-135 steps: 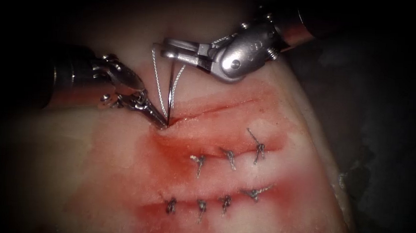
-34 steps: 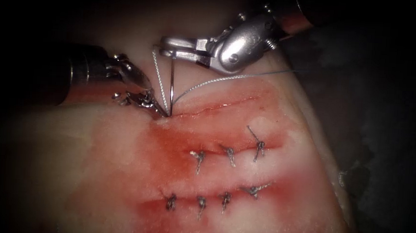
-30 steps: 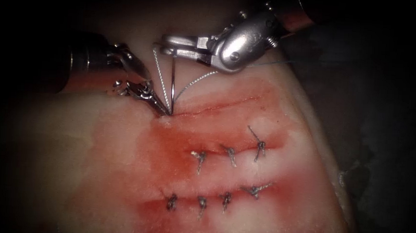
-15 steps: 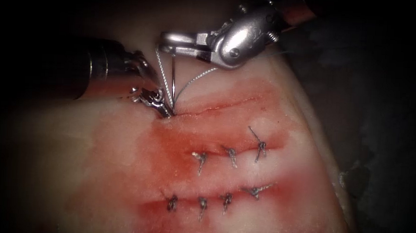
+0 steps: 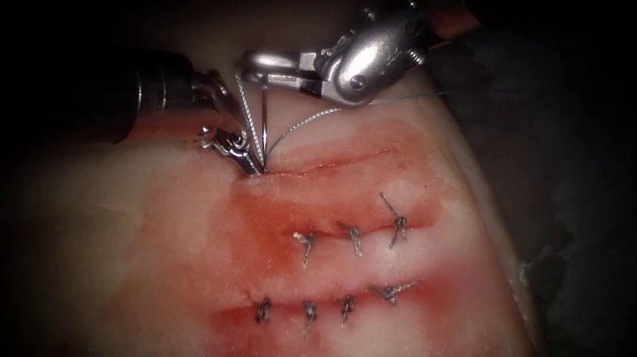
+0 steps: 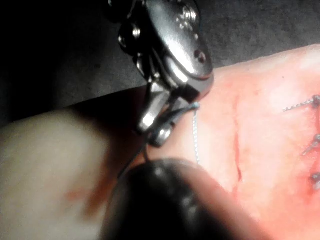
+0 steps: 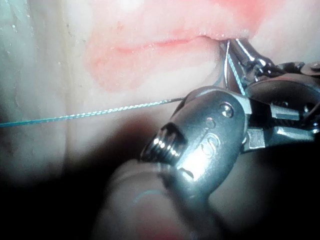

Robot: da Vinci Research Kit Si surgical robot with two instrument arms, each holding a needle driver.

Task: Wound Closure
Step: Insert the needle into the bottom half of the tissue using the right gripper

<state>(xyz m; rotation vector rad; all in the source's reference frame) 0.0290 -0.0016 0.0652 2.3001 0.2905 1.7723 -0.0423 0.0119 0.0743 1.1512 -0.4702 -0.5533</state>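
Since 4.5 s ago the left tool [image 5: 254,167] has held about the same spot on the tissue [image 5: 180,266], its jaws pinched on the cut [image 5: 334,165] edge. Above it the right tool [image 5: 255,62] clamps the needle [image 5: 263,120] near its tail, its point buried beside the left jaws, with thread [image 5: 315,115] trailing right.

Endoscope: light pools on the tissue [image 5: 345,224] around the cut [image 5: 334,163]; away from it, heavy vignette to black on all sides. Hard glare on the right tool [image 5: 255,65] above the cut; the left tool [image 5: 254,169] sits half in shadow. Wet sheen along the red fluid [image 5: 279,220]. Left wrist view: a dark out-of-focus blob blocks the foreground beside the cut. Right wrist view: near metal is blurred and shadowed, tissue beyond overlit.
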